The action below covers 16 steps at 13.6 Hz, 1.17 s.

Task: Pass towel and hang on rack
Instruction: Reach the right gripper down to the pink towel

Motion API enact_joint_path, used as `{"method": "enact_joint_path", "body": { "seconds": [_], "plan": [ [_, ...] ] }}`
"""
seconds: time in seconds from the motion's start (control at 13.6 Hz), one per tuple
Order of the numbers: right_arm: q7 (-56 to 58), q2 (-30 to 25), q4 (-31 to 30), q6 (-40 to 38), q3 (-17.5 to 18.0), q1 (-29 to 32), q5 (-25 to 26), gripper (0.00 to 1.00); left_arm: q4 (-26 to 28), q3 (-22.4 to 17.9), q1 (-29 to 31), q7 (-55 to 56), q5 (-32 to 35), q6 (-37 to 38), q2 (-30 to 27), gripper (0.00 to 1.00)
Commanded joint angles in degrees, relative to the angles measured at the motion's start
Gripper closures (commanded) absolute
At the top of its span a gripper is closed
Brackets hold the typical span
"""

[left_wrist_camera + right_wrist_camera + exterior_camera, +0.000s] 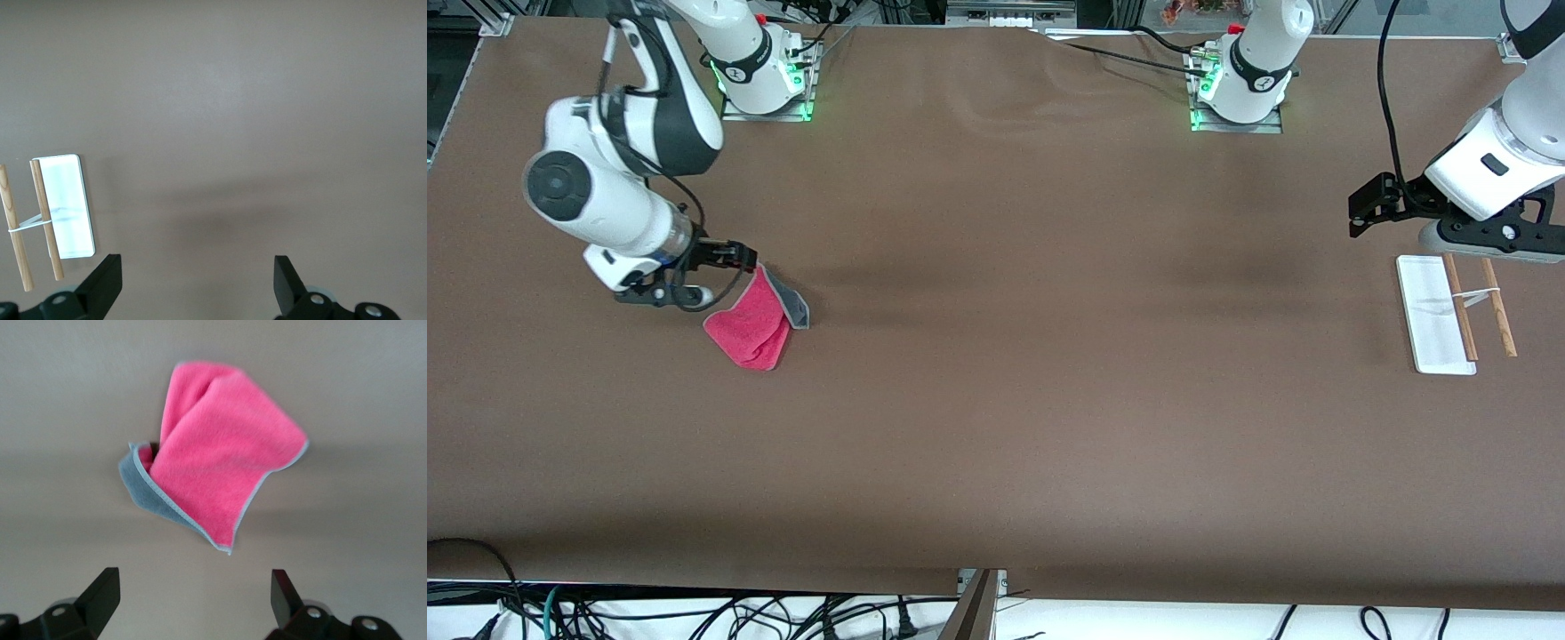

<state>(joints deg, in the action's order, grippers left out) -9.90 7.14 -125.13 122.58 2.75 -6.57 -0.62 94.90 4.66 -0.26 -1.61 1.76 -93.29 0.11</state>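
Observation:
The towel (749,327) lies crumpled on the brown table toward the right arm's end, pink-red face up with a grey corner folded out. In the right wrist view the towel (223,463) fills the middle. My right gripper (735,258) hangs low over the table at the towel's edge, open, and the right gripper (193,600) has nothing between its fingers. The rack (1436,307), a white base with two thin wooden rods, stands at the left arm's end. My left gripper (1368,212) hovers open beside the rack (63,207). In its wrist view the left gripper (198,283) shows only bare table between its fingers.
A brown cloth (996,400) covers the table. Cables (694,618) hang below the table edge nearest the front camera. The two arm bases (765,80) stand along the farthest edge.

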Motion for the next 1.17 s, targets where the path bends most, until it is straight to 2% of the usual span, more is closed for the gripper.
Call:
{"method": "enact_joint_path", "body": {
  "seconds": [0.0, 0.22, 0.66, 0.73, 0.88, 1.1],
  "plan": [
    [0.6, 2.6, -3.4, 4.3, 0.3, -0.2, -0.3, 0.0, 0.3, 0.1, 0.1, 0.5, -0.5, 0.6, -0.9, 0.0],
    [0.6, 7.1, -4.5, 5.1, 0.8, -0.2, -0.3, 0.0, 0.3, 0.2, 0.1, 0.5, -0.5, 0.6, -0.9, 0.0],
    [0.7, 9.8, -6.5, 9.0, 0.8, -0.2, -0.3, 0.0, 0.3, 0.2, -0.2, 0.5, -0.5, 0.6, -1.0, 0.0],
    [0.7, 9.9, -6.5, 9.2, 0.8, -0.2, -0.3, 0.02, 0.3, 0.2, -0.2, 0.5, -0.5, 0.6, -0.9, 0.0],
    [0.7, 10.6, -6.5, 10.0, 0.8, -0.2, -0.3, 0.17, 0.2, 0.2, -0.2, 0.5, -0.5, 0.6, -1.0, 0.0],
    [1.3, 11.1, -6.4, 10.7, 0.7, -0.2, -0.3, 0.21, 0.2, 0.2, -0.2, 0.5, -0.5, 0.7, -1.0, 0.0]
  ]
}}
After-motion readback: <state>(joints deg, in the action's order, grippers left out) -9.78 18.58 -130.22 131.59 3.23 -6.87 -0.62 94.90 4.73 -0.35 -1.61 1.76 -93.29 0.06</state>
